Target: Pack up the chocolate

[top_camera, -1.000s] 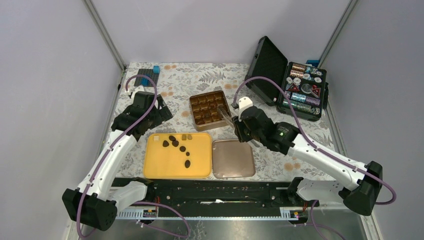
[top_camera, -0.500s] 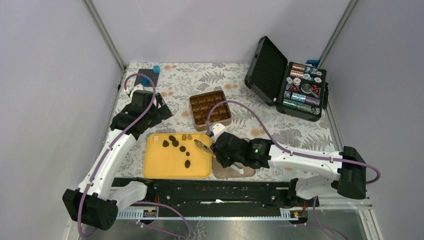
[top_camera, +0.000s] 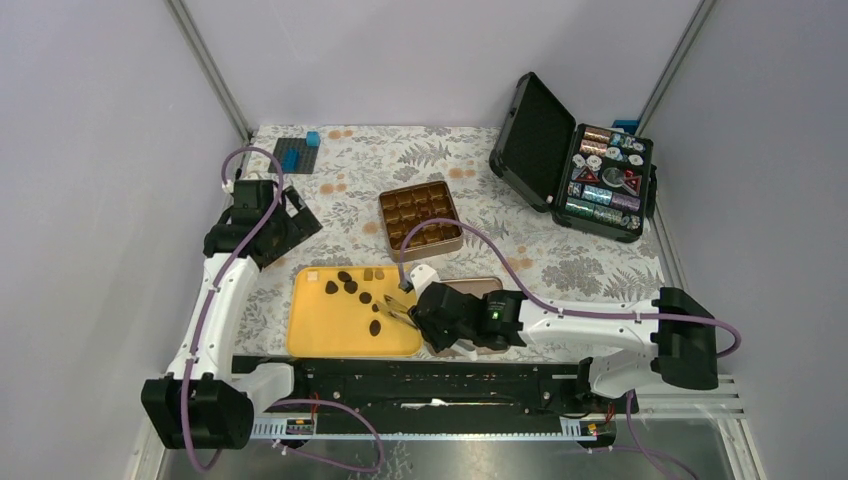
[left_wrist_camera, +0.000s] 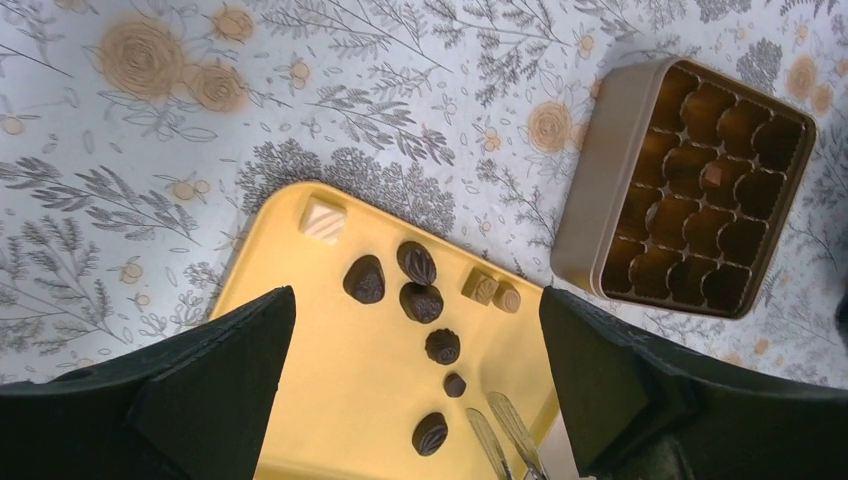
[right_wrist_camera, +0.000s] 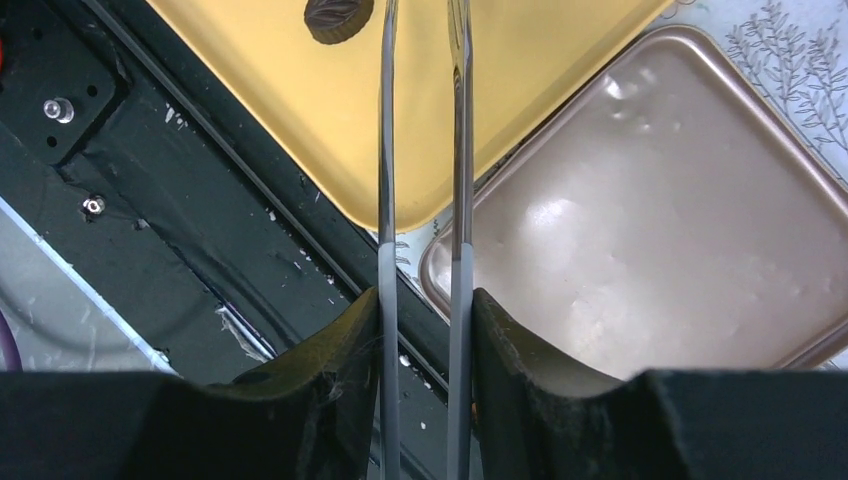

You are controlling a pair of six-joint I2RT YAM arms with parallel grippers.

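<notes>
Several dark chocolate pieces (top_camera: 350, 285) and a few tan squares (left_wrist_camera: 480, 286) lie on a yellow tray (top_camera: 320, 330). A brown compartment box (top_camera: 420, 218) stands behind the tray; one small piece (left_wrist_camera: 713, 175) sits in it. My right gripper (top_camera: 415, 312) is shut on metal tongs (right_wrist_camera: 460, 150). The tongs' tips are apart over the tray's near right part, beside the nearest dark piece (right_wrist_camera: 338, 12). My left gripper (top_camera: 290, 218) is open and empty, high over the tray's far left; its fingers (left_wrist_camera: 220, 380) frame the tray (left_wrist_camera: 330, 380).
The box's flat lid (top_camera: 475, 287) lies right of the tray, partly under my right arm. An open black case (top_camera: 600, 170) of small items stands at the back right. A dark grid pad (top_camera: 293, 155) with a blue block lies at the back left. The black base rail (top_camera: 430, 375) runs along the near edge.
My right arm swung with the tongs from beside the box down and left to the tray's near right part. My left arm moved slightly to the left.
</notes>
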